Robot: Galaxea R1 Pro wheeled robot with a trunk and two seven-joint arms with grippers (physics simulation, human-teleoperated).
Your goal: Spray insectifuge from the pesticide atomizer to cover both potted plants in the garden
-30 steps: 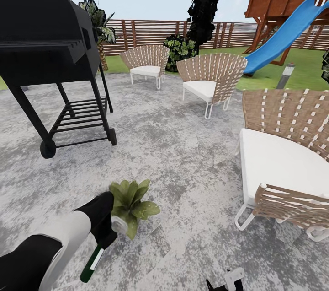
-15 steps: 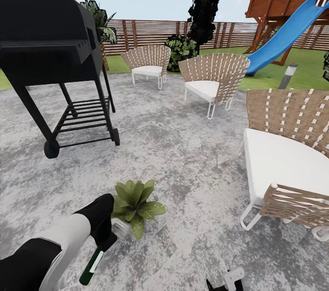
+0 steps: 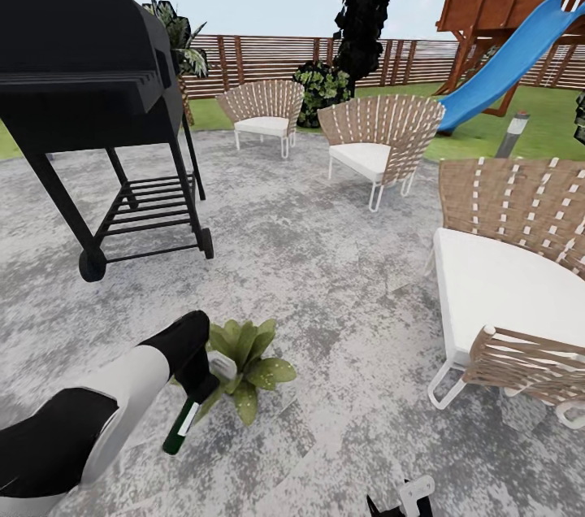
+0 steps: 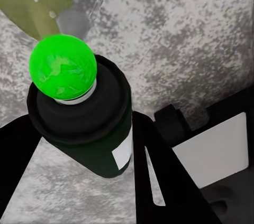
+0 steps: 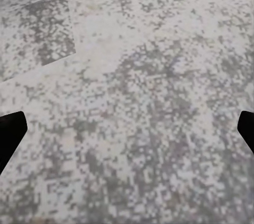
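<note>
Head view: left gripper, fingers clamped round the slim dark green pesticide atomizer, nozzle beside the broad-leaved green potted plant on mottled grey paving. Judged light, rigid, smooth; mid-body grip suits. Right gripper spread wide, holding nothing. Black grill beyond.

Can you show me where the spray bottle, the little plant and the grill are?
Spray bottle (image 3: 180,426): head view, dark green body below the gripper.
Plant (image 3: 248,354): head view, middle of its leaves.
Grill (image 3: 81,62): head view, black lid.
</note>
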